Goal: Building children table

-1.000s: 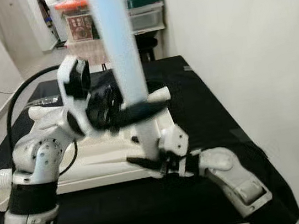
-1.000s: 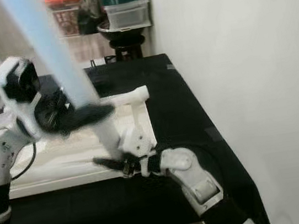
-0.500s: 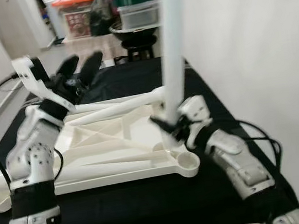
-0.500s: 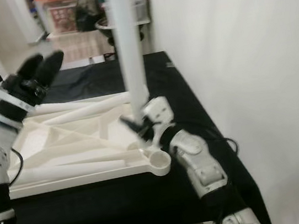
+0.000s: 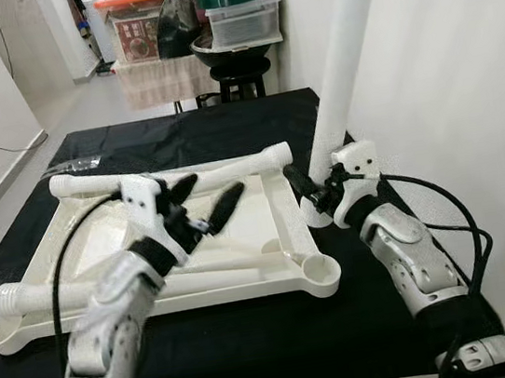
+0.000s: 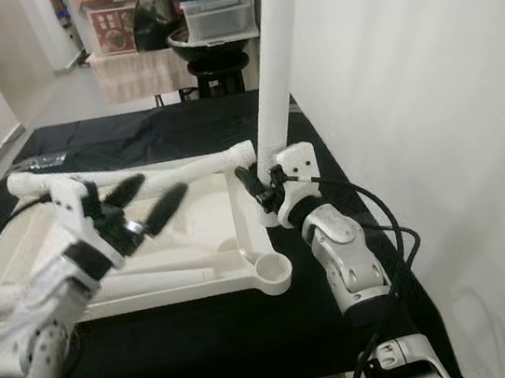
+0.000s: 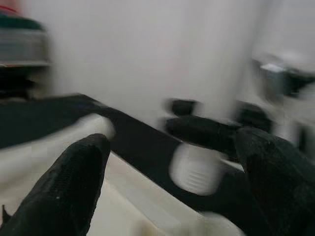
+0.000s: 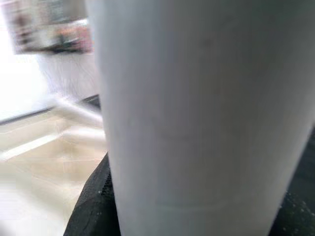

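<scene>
The white children's table top (image 5: 269, 207) lies upside down on the black work table (image 5: 255, 339). My right gripper (image 5: 319, 191) is shut on the lower end of a long white leg tube (image 5: 340, 64). The tube stands nearly upright just off the top's right edge, beside the far-right corner. In the right wrist view the leg tube (image 8: 197, 108) sits right between the fingers. My left gripper (image 5: 205, 196) hovers open over the middle of the top, holding nothing; its fingertips (image 7: 69, 187) are spread wide. Other white legs (image 5: 23, 298) lie loose in the top.
A white wall (image 5: 462, 75) runs close along the right side of the work table. Behind the table a stool carries a green-lidded container (image 5: 240, 12), with an orange-lidded box (image 5: 135, 22) beside it. A round corner socket (image 5: 321, 275) sits at the top's near right.
My right gripper carried the leg from the middle to the top's right edge and stood it up. My left gripper let the leg go, opened, then came down over the top.
</scene>
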`<state>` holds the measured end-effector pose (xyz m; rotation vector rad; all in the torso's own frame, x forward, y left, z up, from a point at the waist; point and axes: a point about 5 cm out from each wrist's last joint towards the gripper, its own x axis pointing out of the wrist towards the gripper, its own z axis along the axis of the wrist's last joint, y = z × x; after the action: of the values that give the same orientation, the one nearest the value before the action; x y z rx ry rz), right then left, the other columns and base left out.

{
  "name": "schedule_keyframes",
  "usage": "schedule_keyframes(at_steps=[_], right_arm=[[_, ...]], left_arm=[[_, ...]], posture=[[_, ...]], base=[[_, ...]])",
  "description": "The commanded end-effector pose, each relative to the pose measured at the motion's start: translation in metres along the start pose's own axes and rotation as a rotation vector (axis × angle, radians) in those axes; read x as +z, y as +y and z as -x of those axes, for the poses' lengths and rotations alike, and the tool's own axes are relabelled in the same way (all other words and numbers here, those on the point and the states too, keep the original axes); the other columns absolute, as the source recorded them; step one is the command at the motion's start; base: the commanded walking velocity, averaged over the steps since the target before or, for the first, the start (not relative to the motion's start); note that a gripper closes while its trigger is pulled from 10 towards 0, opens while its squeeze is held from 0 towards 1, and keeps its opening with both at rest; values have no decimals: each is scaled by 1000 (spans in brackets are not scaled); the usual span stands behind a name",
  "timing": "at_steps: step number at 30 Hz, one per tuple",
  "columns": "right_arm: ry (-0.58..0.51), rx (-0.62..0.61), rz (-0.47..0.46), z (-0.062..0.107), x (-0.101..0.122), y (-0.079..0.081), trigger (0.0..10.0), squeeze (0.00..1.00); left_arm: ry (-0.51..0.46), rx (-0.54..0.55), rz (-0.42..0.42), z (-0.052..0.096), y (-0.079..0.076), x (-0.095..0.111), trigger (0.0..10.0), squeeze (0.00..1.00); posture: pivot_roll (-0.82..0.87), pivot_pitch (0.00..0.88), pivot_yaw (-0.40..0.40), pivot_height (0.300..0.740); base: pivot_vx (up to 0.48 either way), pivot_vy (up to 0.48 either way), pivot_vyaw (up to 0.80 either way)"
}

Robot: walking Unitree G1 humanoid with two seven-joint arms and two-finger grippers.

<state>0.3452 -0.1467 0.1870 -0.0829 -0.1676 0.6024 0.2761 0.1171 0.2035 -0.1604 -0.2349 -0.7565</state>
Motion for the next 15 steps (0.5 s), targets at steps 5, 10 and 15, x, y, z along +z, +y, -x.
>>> schedule_keyframes(at_steps=[5,10,15], right_arm=[[55,195,-40,10,-13,5,10000,0],[63,466,-36,21,-12,19,10000,0],[65,672,-41,22,-1,23,10000,0]], left_arm=[[119,-118,-36,12,-26,-18,10000,0],[205,-149,-54,28,-42,-33,10000,0],[279,-182,-74,48,-57,-41,10000,0]], posture=[[-38,0,8,740],[-33,18,10,740],[-18,98,10,740]], base=[[0,0,0],[0,0,0],[0,0,0]])
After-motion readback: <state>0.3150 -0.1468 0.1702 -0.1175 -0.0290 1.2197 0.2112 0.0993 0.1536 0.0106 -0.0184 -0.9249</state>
